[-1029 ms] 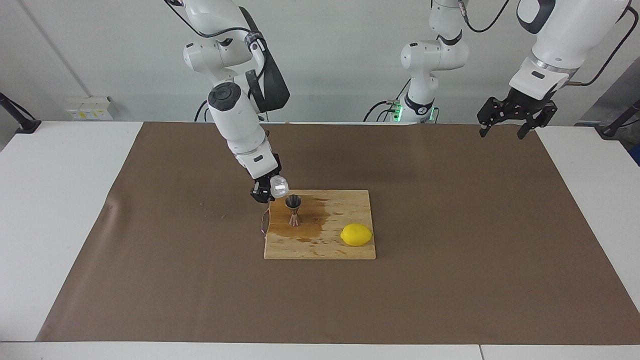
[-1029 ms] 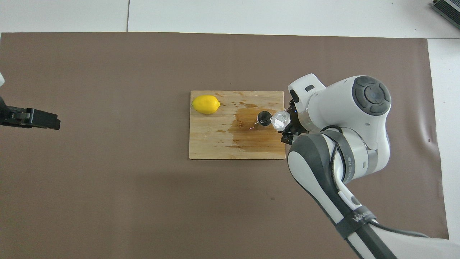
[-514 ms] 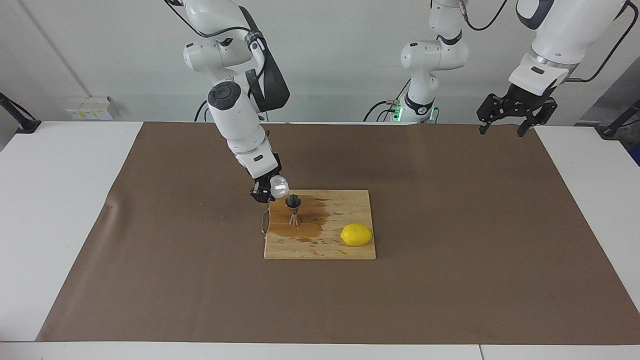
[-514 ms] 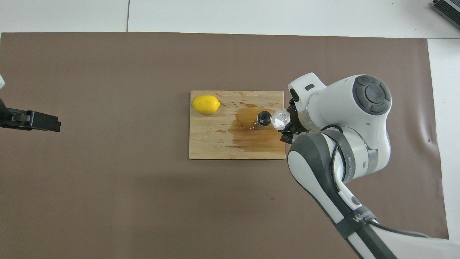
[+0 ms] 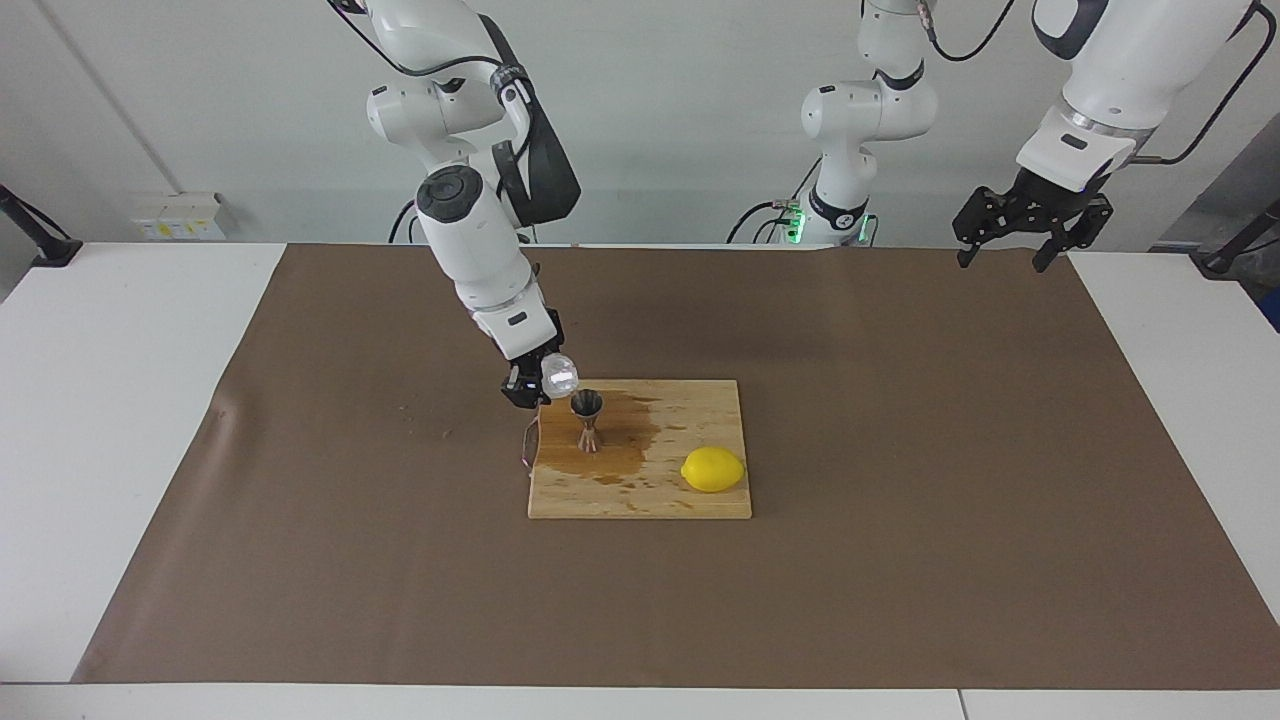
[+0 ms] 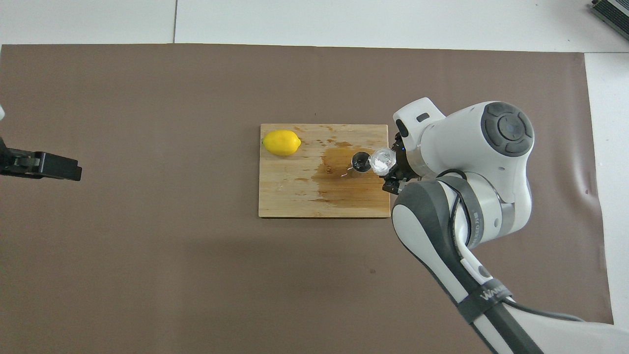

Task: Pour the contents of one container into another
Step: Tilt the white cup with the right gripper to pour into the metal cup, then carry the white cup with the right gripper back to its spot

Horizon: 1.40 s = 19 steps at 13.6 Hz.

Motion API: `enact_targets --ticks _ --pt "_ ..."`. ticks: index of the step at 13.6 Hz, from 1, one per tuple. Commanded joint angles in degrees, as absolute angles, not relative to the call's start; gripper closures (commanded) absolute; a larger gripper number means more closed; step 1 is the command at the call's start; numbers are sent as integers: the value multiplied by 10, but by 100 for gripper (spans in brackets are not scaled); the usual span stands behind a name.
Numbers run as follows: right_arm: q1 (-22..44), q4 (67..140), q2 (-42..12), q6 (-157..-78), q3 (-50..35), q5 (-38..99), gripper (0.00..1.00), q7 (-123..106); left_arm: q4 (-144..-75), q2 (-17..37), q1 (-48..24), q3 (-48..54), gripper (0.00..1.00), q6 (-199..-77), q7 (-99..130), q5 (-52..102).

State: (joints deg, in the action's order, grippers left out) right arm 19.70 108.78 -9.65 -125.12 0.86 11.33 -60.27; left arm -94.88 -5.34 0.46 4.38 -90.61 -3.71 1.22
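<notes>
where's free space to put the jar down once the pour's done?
Bare brown mat rings the cutting board on all sides. On the board, the patch between jigger and lemon is free but wet. Crowded: the board's right-arm end, where the right gripper holds the glass jar over the jigger.

Yellow lemon (image 5: 713, 469), brown mat (image 5: 900, 420)

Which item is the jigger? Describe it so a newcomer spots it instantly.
Find the wooden cutting board in the middle of the brown mat. The jigger stands upright on its wet, stained end, toward the right arm's end of the table. It is small, steel and hourglass-shaped, unlike the yellow lemon on the same board.
</notes>
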Motion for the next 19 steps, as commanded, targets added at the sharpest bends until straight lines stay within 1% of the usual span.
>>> enact_targets --ticks 1,5,12,16,19 --pt "188 1079 -103 -1260 5 142 71 -628 -955 -62 9 44 0 -900 -41 16" --pt "172 1085 -101 -1276 5 227 71 -725 -955 -62 9 44 0 -900 -41 16" --pt "143 1098 -97 -1279 5 323 71 -859 -955 -62 9 44 0 -900 -41 16" --pt "102 1108 -93 -1269 5 396 71 -955 -955 -62 9 44 0 -900 -41 16" --pt "71 1141 -80 -1267 5 475 71 -1034 -955 -62 9 44 0 -900 -41 16"
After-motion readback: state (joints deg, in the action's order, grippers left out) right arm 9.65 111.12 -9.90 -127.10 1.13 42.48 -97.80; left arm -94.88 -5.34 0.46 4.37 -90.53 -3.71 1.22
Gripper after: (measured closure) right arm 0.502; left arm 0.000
